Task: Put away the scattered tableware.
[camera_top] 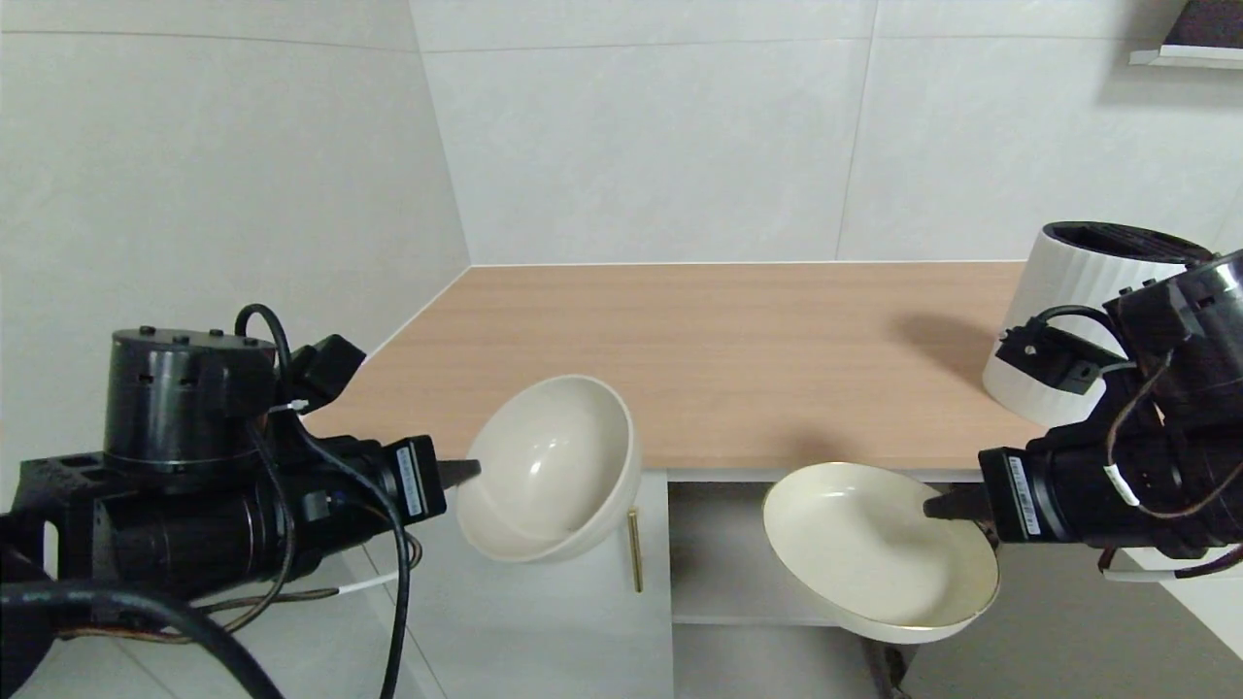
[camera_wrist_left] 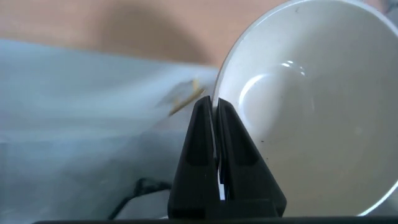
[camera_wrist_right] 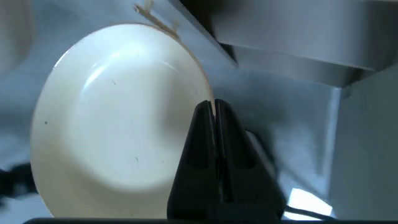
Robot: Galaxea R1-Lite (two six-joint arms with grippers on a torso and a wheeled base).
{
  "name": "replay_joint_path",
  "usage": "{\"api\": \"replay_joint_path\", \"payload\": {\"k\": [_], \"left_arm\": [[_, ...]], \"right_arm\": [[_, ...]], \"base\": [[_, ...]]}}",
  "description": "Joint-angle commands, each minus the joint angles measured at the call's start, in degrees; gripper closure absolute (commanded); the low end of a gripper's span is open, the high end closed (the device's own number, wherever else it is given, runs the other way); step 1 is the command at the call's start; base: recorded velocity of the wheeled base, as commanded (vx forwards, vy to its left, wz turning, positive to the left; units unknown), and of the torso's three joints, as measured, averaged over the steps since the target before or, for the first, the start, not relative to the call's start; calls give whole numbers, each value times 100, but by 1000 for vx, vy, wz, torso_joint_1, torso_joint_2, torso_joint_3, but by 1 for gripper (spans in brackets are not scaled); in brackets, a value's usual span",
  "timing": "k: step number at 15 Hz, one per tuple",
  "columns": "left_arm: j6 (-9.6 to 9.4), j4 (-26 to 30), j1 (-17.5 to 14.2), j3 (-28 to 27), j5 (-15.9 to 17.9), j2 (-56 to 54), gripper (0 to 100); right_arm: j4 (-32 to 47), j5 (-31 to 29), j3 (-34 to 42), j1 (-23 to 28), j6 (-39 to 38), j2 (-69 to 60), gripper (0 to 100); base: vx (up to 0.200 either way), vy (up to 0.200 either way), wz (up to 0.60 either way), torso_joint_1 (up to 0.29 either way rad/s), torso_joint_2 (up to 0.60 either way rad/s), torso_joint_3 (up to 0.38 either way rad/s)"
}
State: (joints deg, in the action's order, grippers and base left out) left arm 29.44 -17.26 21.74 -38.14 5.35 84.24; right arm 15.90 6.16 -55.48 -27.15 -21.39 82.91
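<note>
My left gripper (camera_top: pixel 468 471) is shut on the rim of a deep cream bowl (camera_top: pixel 554 466), held tilted in the air in front of the counter's front left edge. In the left wrist view the bowl (camera_wrist_left: pixel 305 106) is pinched at its rim between the closed fingers (camera_wrist_left: pixel 202 124). My right gripper (camera_top: pixel 937 505) is shut on the rim of a shallow cream plate (camera_top: pixel 874 553), held in the air below the counter's front edge at the right. The right wrist view has the plate (camera_wrist_right: pixel 118 118) clamped by the gripper (camera_wrist_right: pixel 213 115).
The wooden counter (camera_top: pixel 728 340) runs to the tiled back wall. A white ribbed container (camera_top: pixel 1078 320) with a dark rim stands at its right end. Below the counter are a white cabinet door with a gold handle (camera_top: pixel 634 551) and an open compartment (camera_top: pixel 719 544).
</note>
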Motion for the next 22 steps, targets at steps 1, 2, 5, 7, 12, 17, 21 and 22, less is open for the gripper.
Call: {"api": "replay_joint_path", "payload": {"k": [1, 2, 5, 7, 12, 17, 21, 22], "left_arm": [[-96, -14, 147, 264, 1, -4, 100], [-96, -14, 226, 264, -8, 31, 100], [-88, -5, 305, 299, -17, 110, 100], [-96, -5, 305, 308, -8, 119, 100], [-105, -23, 410, 334, -43, 172, 100], [-105, -23, 586, 413, -34, 269, 100], [-105, -23, 621, 457, -25, 286, 100], [-105, -23, 621, 457, -25, 304, 100]], "right_arm": [[-131, -53, 266, 52, 65, -64, 100], [-263, -88, 318, 43, 65, -20, 100], [-535, -246, 459, 43, 65, 41, 100], [-535, -264, 450, 43, 65, 138, 100], [-790, -326, 512, 52, 48, 296, 100], [-966, -396, 538, 87, 4, 446, 100], [-992, -405, 538, 87, 4, 472, 100], [-1054, -405, 556, 87, 4, 472, 100]], "base": [[0, 0, 0, 0, 0, 0], [0, 0, 0, 0, 0, 0], [-133, 0, 0, 3, -2, 2], [-200, 0, 0, 12, 7, 0], [-40, 0, 0, 0, 0, 1], [0, 0, 0, 0, 0, 0], [0, 0, 0, -12, 27, 19], [0, 0, 0, -100, 281, 163]]}}
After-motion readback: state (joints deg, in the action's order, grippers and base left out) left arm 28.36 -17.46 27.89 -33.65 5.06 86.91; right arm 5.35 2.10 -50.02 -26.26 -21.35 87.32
